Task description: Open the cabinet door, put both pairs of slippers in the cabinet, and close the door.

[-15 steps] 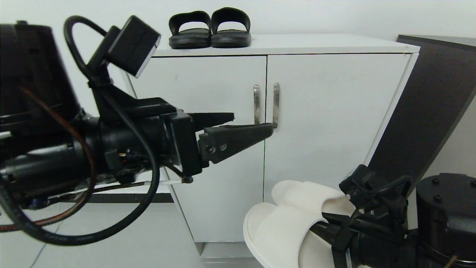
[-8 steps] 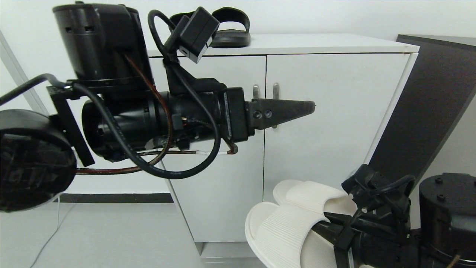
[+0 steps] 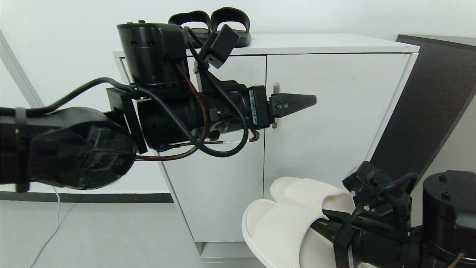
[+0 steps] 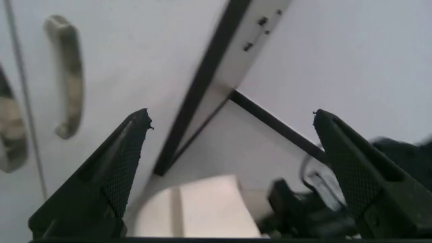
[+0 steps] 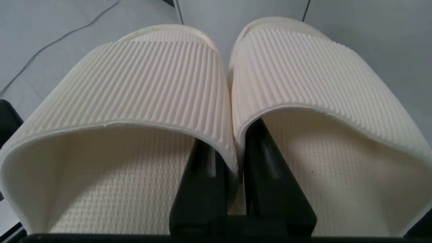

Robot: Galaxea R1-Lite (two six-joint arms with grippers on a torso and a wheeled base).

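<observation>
The white cabinet (image 3: 334,111) stands with both doors shut. A black pair of slippers (image 3: 210,22) rests on its top, partly behind my left arm. My left gripper (image 3: 312,99) hovers open and empty in front of the right door, just past the metal handles (image 3: 275,88). In the left wrist view its fingers (image 4: 125,169) spread wide, with a handle (image 4: 64,74) off to one side. Low at the right, my right gripper (image 5: 236,172) is shut on the white pair of slippers (image 3: 293,219), pinching their inner walls (image 5: 233,128) together.
A dark panel (image 3: 427,104) leans beside the cabinet's right side. A thin cable (image 3: 48,234) trails over the pale floor (image 3: 111,234) at the left. A white wall stands behind the cabinet.
My left arm has pushed forward to the right, and its gripper has turned a little. The right gripper with the white slippers has barely shifted.
</observation>
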